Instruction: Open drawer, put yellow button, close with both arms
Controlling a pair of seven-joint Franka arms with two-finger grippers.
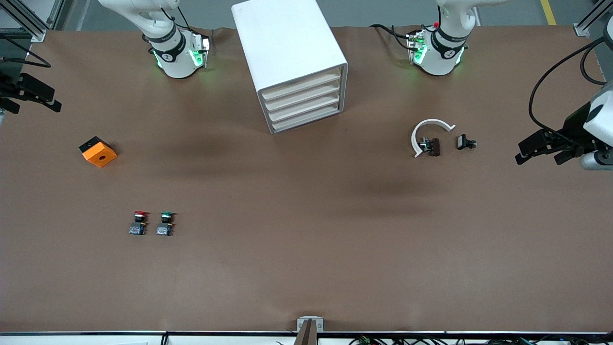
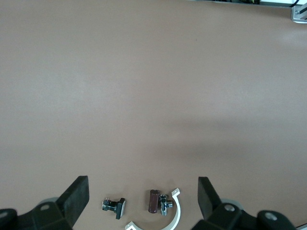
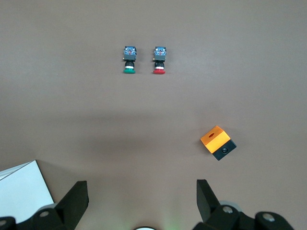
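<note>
Nearest the tabletop's front edge, a red-capped button (image 1: 138,223) and a green-capped button (image 1: 165,224) sit side by side. Farther back lie the yellow button (image 1: 98,152) and a white clip (image 1: 427,132). The left gripper (image 1: 541,151) and the right gripper (image 1: 33,96) hang released and empty over the tabletop's end edges. The drawer cabinet (image 1: 287,57), all its drawers shut, stands by the edge at the arms' bases. The yellow button can be seen.

Matt brown table (image 1: 306,230), glossy white plastic drawer cabinet (image 1: 287,43), shiny metal clip parts (image 2: 111,205).

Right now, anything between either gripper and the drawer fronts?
Left gripper: a white curved clip and small black parts lie low on the table roughly along its way to the drawer unit. Right gripper: nothing visible; the yellow button sits nearer the camera.
</note>
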